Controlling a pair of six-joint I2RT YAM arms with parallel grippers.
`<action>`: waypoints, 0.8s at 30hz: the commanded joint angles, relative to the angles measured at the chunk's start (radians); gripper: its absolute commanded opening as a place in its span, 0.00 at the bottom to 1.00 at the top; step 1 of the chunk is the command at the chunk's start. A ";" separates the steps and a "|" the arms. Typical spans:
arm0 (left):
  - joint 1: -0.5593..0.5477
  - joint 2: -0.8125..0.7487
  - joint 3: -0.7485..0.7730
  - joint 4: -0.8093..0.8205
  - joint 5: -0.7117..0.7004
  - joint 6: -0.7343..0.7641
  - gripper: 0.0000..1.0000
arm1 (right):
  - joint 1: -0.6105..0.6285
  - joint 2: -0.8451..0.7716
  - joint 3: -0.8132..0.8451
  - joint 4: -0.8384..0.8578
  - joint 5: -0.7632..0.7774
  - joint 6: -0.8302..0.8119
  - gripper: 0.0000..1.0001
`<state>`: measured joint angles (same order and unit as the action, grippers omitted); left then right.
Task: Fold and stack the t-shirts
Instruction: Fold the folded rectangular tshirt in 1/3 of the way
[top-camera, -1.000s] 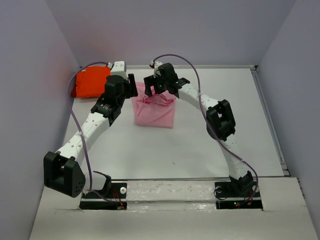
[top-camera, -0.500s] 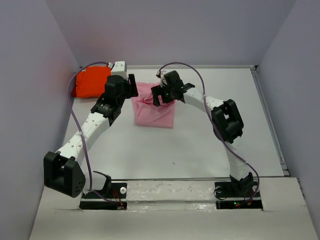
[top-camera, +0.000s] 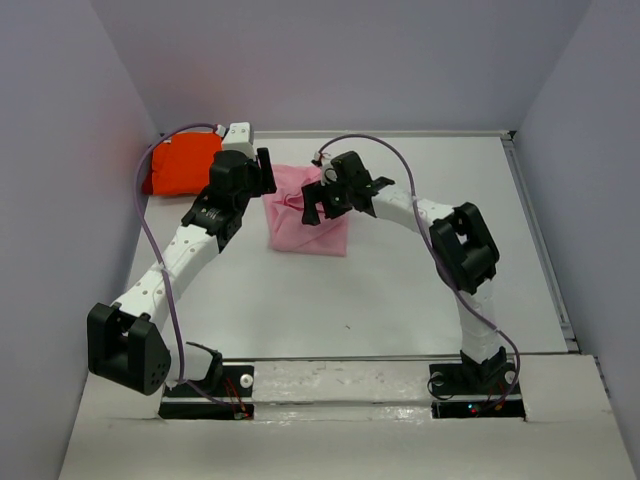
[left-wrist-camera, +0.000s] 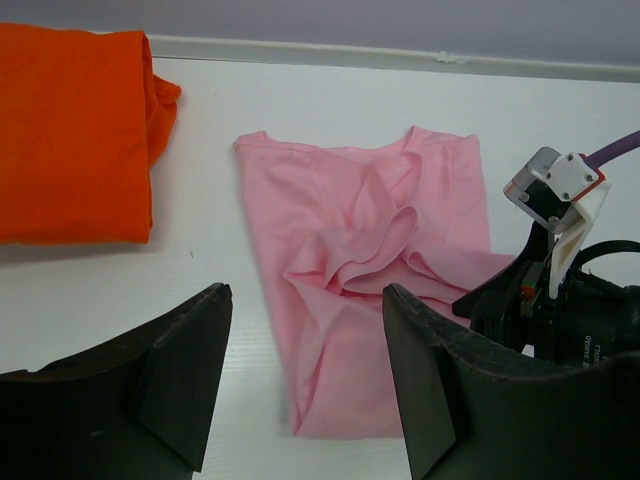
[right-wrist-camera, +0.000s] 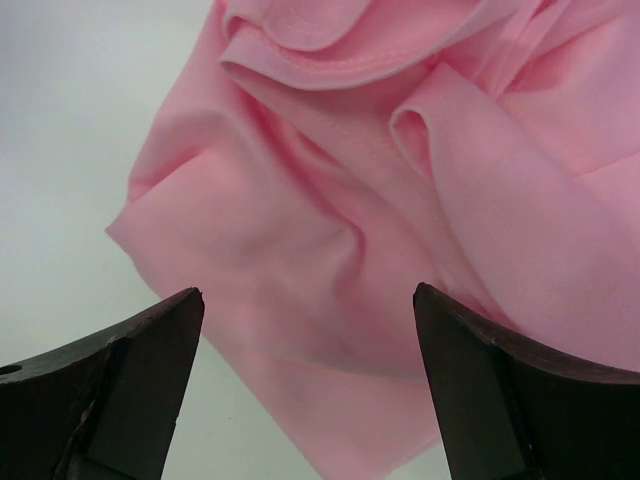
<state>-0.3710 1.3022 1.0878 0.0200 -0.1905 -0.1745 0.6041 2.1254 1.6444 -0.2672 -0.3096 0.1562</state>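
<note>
1. The white table (top-camera: 400, 290) takes up most of the top view, with plain grey walls on three sides.
2. The left arm (top-camera: 185, 250) and right arm (top-camera: 455, 250) both reach toward the far middle of the table. Their wrists stay apart over one garment and hide parts of it from above.
3. The pink t-shirt (left-wrist-camera: 370, 300) lies flat on the table at the far middle. It is roughly rectangular, with loose ruffled folds bunched at its centre. The right wrist's black body covers its right edge in the left wrist view.
4. The orange t-shirt (left-wrist-camera: 70, 130) sits folded in the far left corner (a neat block). A strip of bare table separates it from the pink one.
5. The right gripper (right-wrist-camera: 308, 292) hangs just above the pink cloth with its jaws spread very wide and nothing pinched between them.
6. The left gripper (left-wrist-camera: 305, 300) is parted fairly wide above the pink shirt's left edge and is empty.
7. A purple cable (top-camera: 160, 260) loops along each arm.
</note>
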 joint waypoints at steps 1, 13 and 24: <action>0.004 -0.006 0.003 0.040 0.006 0.000 0.71 | 0.023 -0.039 0.025 0.085 -0.086 0.028 0.91; 0.009 -0.009 0.003 0.038 0.005 0.000 0.71 | 0.043 0.093 0.092 0.094 -0.100 0.043 0.91; 0.007 -0.020 -0.003 0.043 0.014 0.000 0.71 | 0.043 0.166 0.138 0.097 0.036 -0.003 0.91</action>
<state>-0.3706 1.3022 1.0878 0.0200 -0.1864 -0.1745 0.6376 2.2692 1.7317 -0.1997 -0.3504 0.1802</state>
